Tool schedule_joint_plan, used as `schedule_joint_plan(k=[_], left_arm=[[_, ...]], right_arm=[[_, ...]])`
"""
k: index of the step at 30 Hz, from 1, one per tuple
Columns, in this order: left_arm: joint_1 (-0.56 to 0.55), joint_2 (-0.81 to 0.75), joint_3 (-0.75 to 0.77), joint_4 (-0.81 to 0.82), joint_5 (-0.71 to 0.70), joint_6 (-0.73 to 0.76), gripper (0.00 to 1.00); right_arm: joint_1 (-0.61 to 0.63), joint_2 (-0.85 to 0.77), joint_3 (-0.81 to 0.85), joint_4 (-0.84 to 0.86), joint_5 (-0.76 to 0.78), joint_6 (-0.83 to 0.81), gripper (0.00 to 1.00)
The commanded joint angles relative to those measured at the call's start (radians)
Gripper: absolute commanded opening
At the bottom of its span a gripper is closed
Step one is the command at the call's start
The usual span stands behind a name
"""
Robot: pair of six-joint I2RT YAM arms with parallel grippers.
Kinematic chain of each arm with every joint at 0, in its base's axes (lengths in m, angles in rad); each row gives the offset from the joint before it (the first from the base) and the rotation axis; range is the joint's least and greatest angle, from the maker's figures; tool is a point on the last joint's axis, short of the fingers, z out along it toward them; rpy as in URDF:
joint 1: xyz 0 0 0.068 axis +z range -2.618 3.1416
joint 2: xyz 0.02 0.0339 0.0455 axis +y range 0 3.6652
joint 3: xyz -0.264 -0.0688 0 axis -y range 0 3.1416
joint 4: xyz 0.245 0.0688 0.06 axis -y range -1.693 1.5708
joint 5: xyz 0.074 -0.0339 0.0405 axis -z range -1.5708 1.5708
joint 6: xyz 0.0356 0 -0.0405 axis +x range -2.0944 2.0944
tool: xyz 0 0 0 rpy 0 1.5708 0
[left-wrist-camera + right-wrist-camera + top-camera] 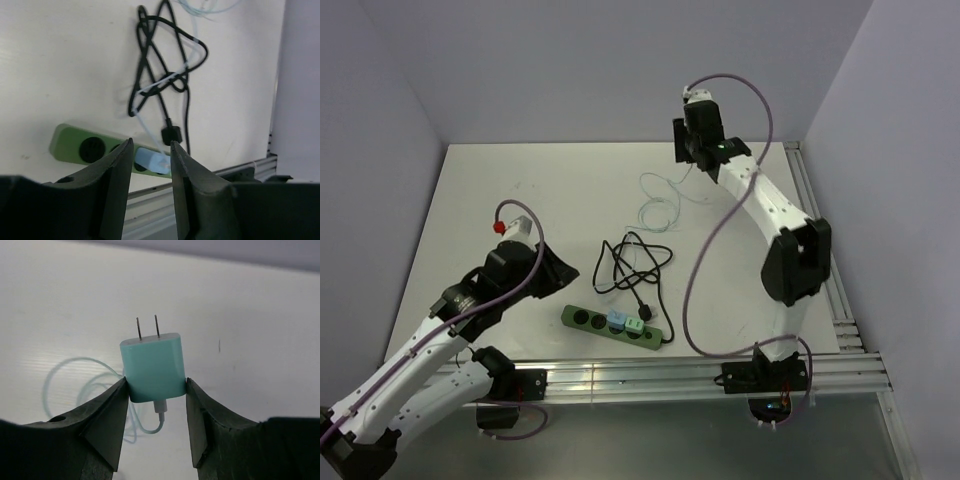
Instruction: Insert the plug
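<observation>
My right gripper [155, 386] is shut on a teal charger plug [152, 365], its two metal prongs pointing away from the wrist and its pale cable [75, 385] trailing down to the table. In the top view this gripper [686, 152] is raised over the far side of the table. A green power strip [582, 318] lies near the front edge, with a light blue plug [617, 320] seated in it. My left gripper [560, 272] is open and empty, just left of and above the strip. In the left wrist view, the blue plug [150, 159] shows between its fingers.
The strip's black cord [635, 265] lies coiled just behind the strip, with its black plug [171, 134] beside it. The pale cable [660, 208] loops on the table's middle. Aluminium rails [670, 375] run along the front and right edges. Grey walls enclose the table.
</observation>
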Motion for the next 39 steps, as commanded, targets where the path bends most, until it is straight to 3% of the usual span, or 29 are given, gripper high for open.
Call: schedule_joint_plan(k=[1, 3, 6, 11, 14, 22, 31, 39], left_arm=[[0.003, 0.066, 0.092, 0.105, 0.178, 0.094, 0.41], [0.003, 0.088, 0.105, 0.145, 0.244, 0.108, 0.41], [0.005, 0.083, 0.114, 0.235, 0.355, 0.118, 0.44], [0.012, 0.1, 0.188, 0.292, 0.45, 0.127, 0.49], [0.017, 0.125, 0.237, 0.294, 0.504, 0.122, 0.53], [0.031, 0.151, 0.183, 0.392, 0.642, -0.009, 0.57], [0.031, 0.171, 0.125, 0.427, 0.662, -0.054, 0.59], [0.031, 0.189, 0.12, 0.428, 0.68, -0.054, 0.55]], right_arm=[[0.018, -0.255, -0.077, 0.135, 0.006, -0.039, 0.0], [0.02, -0.382, -0.173, 0.169, -0.074, -0.048, 0.0], [0.043, -0.542, -0.301, 0.192, -0.311, -0.111, 0.0], [0.214, -0.719, -0.493, 0.168, -0.593, -0.24, 0.0], [0.306, -0.802, -0.573, 0.159, -0.677, -0.265, 0.0], [0.444, -0.878, -0.65, 0.088, -0.711, -0.286, 0.0], [0.552, -0.866, -0.632, 0.045, -0.694, -0.286, 0.0], [0.586, -0.832, -0.61, 0.06, -0.657, -0.286, 0.0]])
